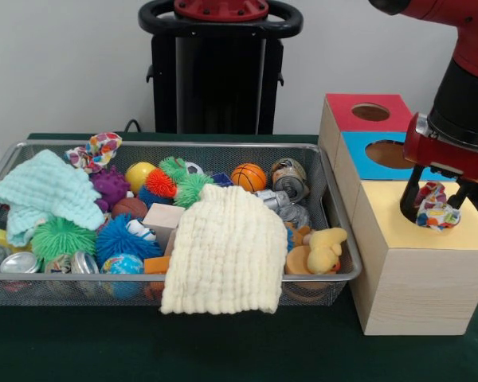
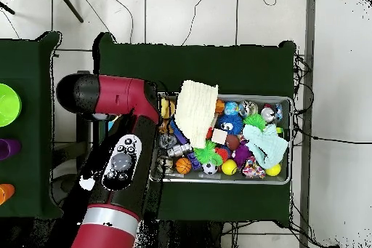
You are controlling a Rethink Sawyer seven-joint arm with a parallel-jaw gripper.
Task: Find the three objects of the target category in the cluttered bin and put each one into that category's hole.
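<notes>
1. The wire bin (image 1: 334, 274), left and centre of the front view, is packed; a cream cloth (image 1: 223, 259) drapes over its near rim.
2. A mint cloth (image 1: 44, 191) covers the bin's upper-left corner.
3. At right, the tool (image 1: 432, 208) with a printed fabric piece (image 1: 435, 205) hangs over the yellow-topped box (image 1: 418, 278).
4. Green counter (image 1: 80, 342) along the bottom lies open.

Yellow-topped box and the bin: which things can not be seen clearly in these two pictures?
- Hole of the yellow-topped box: front view, the gripper and the ruffled fabric piece between its open fingers hide it; overhead view, the arm covers all three boxes.
- Bin contents under the cream cloth and mint cloth: covered in both views.
- Third ruffled piece: only one more shows, at the far rim.
</notes>
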